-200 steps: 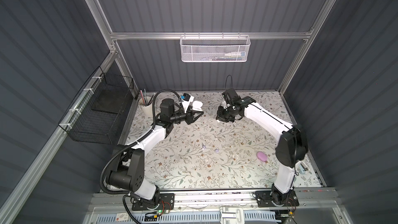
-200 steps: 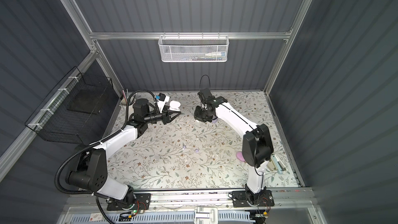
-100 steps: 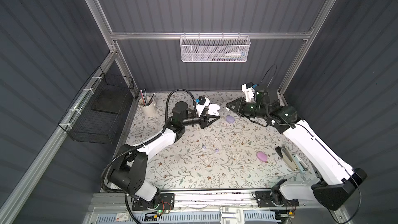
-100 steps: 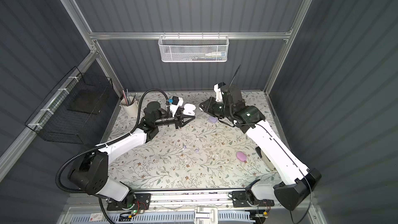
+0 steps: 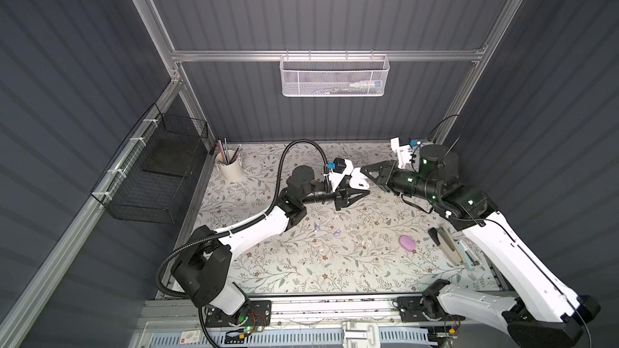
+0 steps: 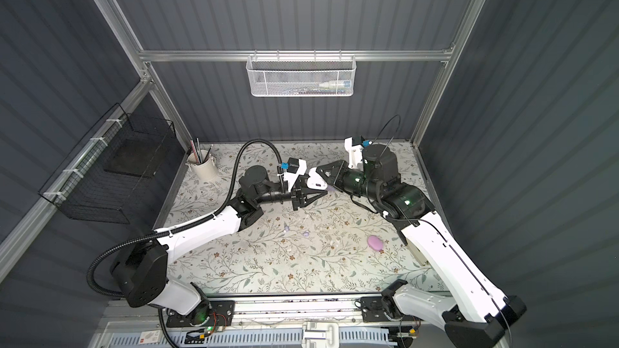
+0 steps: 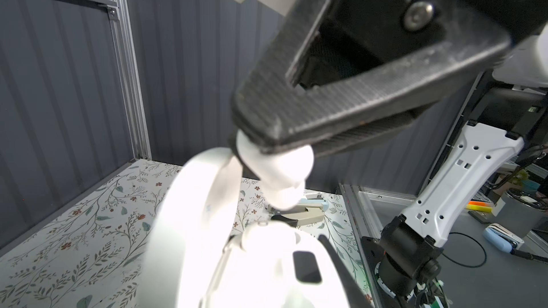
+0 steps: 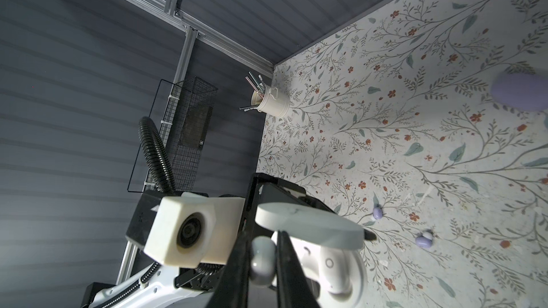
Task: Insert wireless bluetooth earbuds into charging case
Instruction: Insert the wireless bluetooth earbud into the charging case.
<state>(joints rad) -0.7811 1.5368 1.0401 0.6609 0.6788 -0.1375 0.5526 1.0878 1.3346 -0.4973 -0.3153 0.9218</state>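
White earbud (image 8: 262,265) pinched in right tool (image 5: 366,174), close to open case (image 5: 357,182) clamped in left tool (image 5: 360,188); line it up square, press gently.

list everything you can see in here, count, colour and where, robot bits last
charging case: 1, white, lid open, held above the table's far middle
earbud: 1, white, pinched right at that case
loose earbuds: 2, lavender, mid-table
pink case: 1, pink, on the table right of middle
lavender case: 1, lavender, on the table near the grippers
staplers: 2, beige-and-black and pale blue, table's right edge
cup: 1, cream, holding pens, far left corner
wire basket: 1, black, left wall
mesh basket: 1, white, back rail
table covering: 1, floral print
left gripper: 1, black, shut on the charging case
right gripper: 1, black, shut on the earbud
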